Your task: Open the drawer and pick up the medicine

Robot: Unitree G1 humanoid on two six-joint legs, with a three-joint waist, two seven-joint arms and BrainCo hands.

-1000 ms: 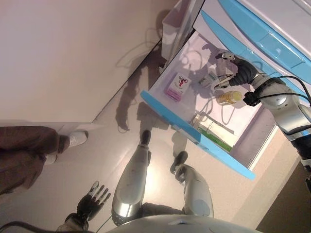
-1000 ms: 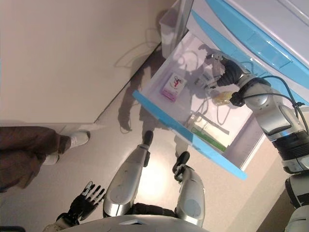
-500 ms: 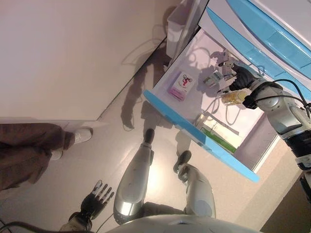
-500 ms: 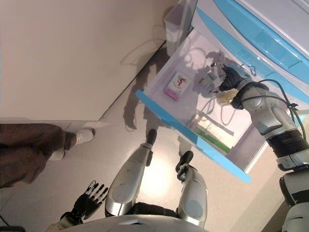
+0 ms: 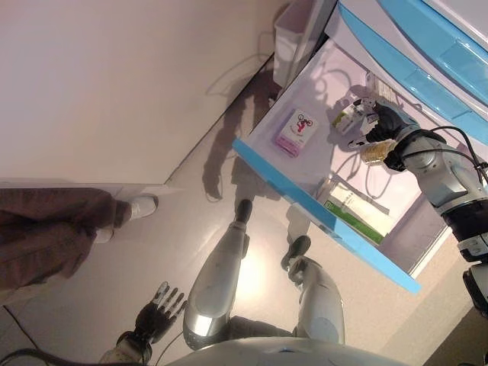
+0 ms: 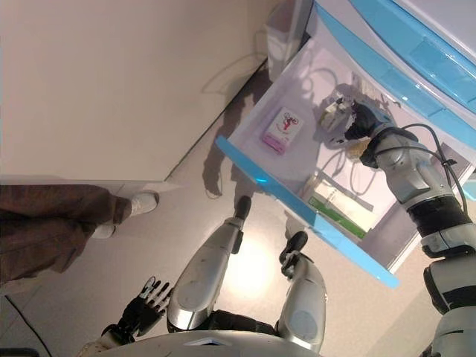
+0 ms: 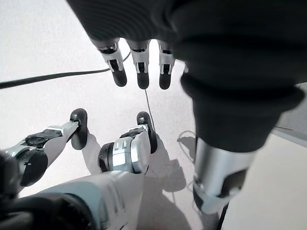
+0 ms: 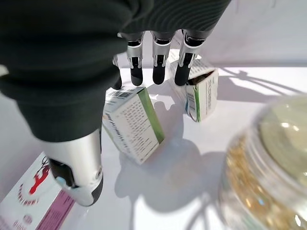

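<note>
The drawer [image 5: 320, 217] with a blue front stands pulled out. Inside lie a pink and white box [image 5: 296, 130], two small white and green medicine boxes [image 8: 134, 124] [image 8: 199, 91], a jar of yellow capsules [image 8: 264, 163] and a long green and white box [image 5: 352, 210]. My right hand [image 5: 381, 122] is inside the drawer, just above the two small boxes [image 5: 345, 118], next to the jar [image 5: 375, 151]. Its fingers [image 8: 153, 62] are straight and its thumb [image 8: 76, 167] is apart; it holds nothing. My left hand [image 5: 156, 316] hangs open at the lower left, over the floor.
More blue-fronted drawers [image 5: 427, 53] stay shut above the open one. A white bin [image 5: 293, 38] stands by the cabinet's far side. A person's leg [image 5: 53, 244] and white shoe [image 5: 137, 207] are on the floor at the left.
The camera has shifted. My right hand has come down a little toward the two small boxes in the drawer. My left hand has not moved.
</note>
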